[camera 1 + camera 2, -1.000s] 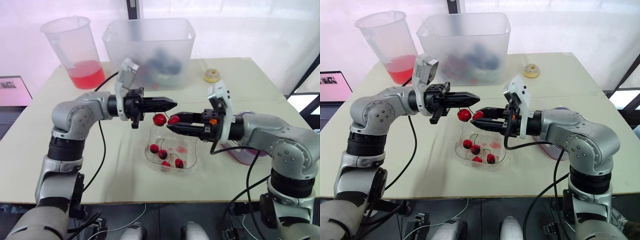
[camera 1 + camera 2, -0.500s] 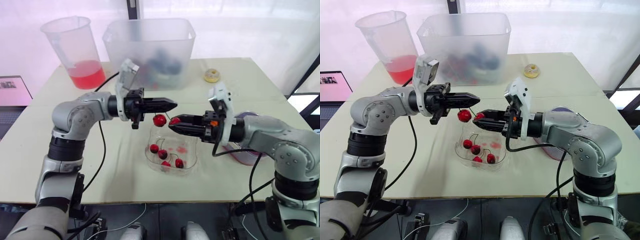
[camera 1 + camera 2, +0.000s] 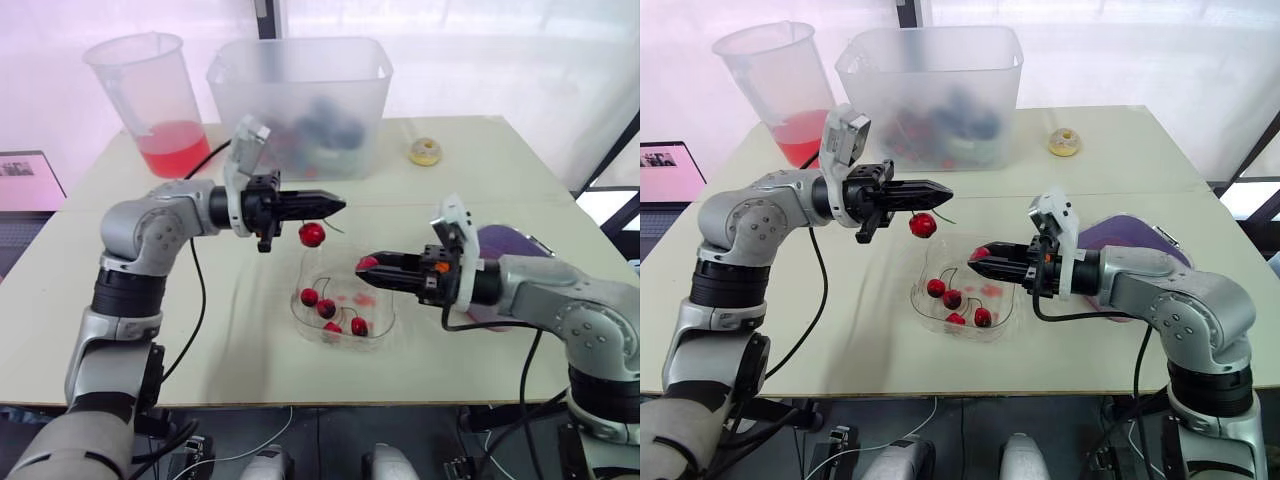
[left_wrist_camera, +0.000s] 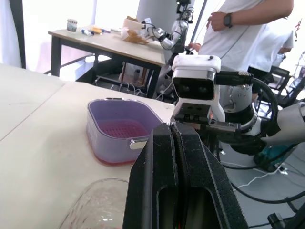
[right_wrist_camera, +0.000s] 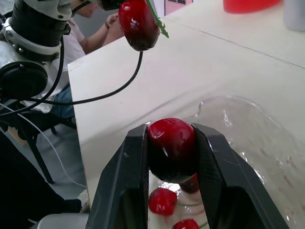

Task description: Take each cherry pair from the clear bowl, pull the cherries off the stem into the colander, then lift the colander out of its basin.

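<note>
Now | left pincer (image 3: 338, 206) pinches stem (image 5: 157, 21) | right pincer (image 3: 362, 265) clamps cherry (image 3: 368, 263) | pitcher (image 3: 140, 90), tub (image 3: 300, 90) behind.

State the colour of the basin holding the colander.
Lilac basin; clearest in the left wrist view.

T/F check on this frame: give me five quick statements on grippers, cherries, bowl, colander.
1. The right gripper is shut on a cherry. True.
2. The left gripper holds nothing. False: it pinches a stem with a hanging cherry.
3. The clear bowl is empty. False: several cherries lie in it.
4. The pitcher holds red liquid. True.
5. The colander sits on the robot's left. False: it is on its right.
</note>
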Robot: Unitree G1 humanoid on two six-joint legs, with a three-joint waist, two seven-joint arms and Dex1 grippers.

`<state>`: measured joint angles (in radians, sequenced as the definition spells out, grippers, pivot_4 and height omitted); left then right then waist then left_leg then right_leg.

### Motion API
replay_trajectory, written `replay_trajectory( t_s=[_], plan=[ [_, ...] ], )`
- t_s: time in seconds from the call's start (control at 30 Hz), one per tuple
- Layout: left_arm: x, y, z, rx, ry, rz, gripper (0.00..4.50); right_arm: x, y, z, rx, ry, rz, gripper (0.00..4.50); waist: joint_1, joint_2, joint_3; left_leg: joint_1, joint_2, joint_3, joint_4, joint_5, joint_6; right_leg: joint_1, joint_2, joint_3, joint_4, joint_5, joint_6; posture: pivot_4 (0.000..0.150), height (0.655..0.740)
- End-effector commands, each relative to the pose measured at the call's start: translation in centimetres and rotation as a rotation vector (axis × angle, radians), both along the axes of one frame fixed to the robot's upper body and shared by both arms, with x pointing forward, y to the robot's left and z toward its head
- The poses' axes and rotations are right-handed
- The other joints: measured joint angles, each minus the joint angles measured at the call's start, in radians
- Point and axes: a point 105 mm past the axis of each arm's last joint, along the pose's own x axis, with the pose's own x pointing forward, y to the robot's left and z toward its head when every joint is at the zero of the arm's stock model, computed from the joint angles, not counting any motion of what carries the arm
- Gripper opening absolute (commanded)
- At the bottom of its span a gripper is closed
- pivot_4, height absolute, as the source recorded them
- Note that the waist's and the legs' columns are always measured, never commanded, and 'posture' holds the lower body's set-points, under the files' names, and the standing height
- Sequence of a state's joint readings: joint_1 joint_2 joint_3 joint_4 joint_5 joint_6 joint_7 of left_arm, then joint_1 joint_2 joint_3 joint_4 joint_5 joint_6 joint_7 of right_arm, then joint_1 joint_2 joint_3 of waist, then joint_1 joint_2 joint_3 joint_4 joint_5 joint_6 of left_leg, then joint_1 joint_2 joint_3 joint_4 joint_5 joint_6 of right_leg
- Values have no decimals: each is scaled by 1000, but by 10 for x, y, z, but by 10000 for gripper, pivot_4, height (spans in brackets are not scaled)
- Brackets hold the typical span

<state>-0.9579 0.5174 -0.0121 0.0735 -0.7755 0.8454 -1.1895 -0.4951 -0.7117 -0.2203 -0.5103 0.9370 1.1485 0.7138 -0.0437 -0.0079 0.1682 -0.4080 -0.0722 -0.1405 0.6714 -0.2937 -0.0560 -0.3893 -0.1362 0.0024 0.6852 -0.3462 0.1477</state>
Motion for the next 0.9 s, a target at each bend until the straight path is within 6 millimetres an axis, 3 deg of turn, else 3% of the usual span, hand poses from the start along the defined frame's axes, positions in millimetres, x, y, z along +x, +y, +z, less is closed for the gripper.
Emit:
replay_trajectory(
  t_s=[0.03,0.13,0.27,0.43,0.67,0.87,0.9],
  plan=[
    [-6,2,15,-23,-61,-14,0,5,-58,30,-103,-121,-196,13267,4,0,0,-1,0,0,1,0,1,0,0,-1,0,0,0,1500,7400],
    [-6,2,13,-32,-55,-14,0,13,-119,37,-282,-133,-410,13267,7,0,0,-1,-1,1,6,-2,3,2,0,-2,-2,0,0,1500,7400],
    [-5,1,15,-57,-38,1,0,17,-170,20,-520,-106,-527,13267,0,-1,0,-1,0,2,8,-2,4,4,1,-2,-2,0,0,1500,7400],
    [-7,0,16,-62,-47,-2,0,27,-190,0,-674,-94,-527,13267,-13,0,0,0,1,4,8,-2,4,3,1,-1,-1,0,0,1500,7400],
    [-7,3,22,-94,-33,22,0,49,-187,-24,-754,-101,-470,13267,-12,0,0,-1,1,3,8,-2,4,3,1,-1,-1,0,0,1500,7400],
    [-8,2,23,-94,-36,18,0,53,-186,-10,-748,-122,-462,42095,2,0,0,-1,0,3,9,-2,4,3,0,-1,-1,0,0,1500,7400],
    [-9,2,23,-99,-37,16,0,52,-184,-6,-736,-123,-458,44687,2,0,0,-1,0,3,9,-2,4,3,0,-1,-1,0,0,1500,7400]
  ],
)
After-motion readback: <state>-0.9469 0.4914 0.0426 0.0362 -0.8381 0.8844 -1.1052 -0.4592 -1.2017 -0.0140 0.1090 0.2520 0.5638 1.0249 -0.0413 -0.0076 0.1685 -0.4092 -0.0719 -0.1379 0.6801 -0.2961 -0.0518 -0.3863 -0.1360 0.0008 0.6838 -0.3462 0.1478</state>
